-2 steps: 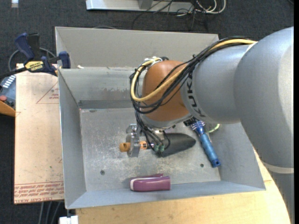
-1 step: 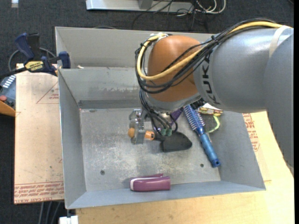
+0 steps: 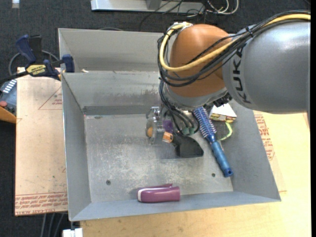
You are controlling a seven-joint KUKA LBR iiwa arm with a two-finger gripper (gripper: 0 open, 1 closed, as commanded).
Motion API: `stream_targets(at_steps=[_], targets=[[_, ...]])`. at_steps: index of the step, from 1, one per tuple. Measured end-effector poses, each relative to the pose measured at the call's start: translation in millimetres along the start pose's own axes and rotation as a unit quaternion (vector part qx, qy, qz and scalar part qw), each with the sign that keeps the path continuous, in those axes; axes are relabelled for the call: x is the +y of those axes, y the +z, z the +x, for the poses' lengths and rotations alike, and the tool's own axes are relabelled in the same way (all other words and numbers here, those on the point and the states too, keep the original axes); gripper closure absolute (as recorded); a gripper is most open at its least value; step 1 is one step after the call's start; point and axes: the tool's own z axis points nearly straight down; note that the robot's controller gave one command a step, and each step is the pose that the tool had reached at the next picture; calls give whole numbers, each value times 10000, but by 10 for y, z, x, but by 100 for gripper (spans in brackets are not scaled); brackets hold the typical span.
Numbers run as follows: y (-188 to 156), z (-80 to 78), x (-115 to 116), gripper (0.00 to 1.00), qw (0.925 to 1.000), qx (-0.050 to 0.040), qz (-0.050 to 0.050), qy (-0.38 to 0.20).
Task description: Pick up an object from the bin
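Here, gripper (image 3: 159, 128): sat low near the middle of the bin (image 3: 106, 152), beneath the orange wrist cover (image 3: 197, 58). How far open it was, and whether it had hold of anything, could not be told.
Nearest thing: a black wedge-shaped piece (image 3: 189, 148) lay on the floor just right of the gripper. Small purple and orange bits at the gripper were too small to identify.
Risk: a grasp could probably have met bare floor, because the gripper stood beside the black piece, not plainly over it.
Second risk: the blue hairbrush (image 3: 213, 141) might have been nudged or dragged along, since it lay close against the black piece.
Obstruction: the brush and a white-and-yellow packet (image 3: 223, 113) crowded the right side.
Clear of the rest: a mauve oblong case (image 3: 159, 195) lay alone by the front wall, well apart.
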Motion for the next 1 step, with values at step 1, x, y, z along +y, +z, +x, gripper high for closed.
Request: stream_targets(at_steps=[1], targets=[[-14, -2, 13, 100, 10000, 41, 2, -12]])
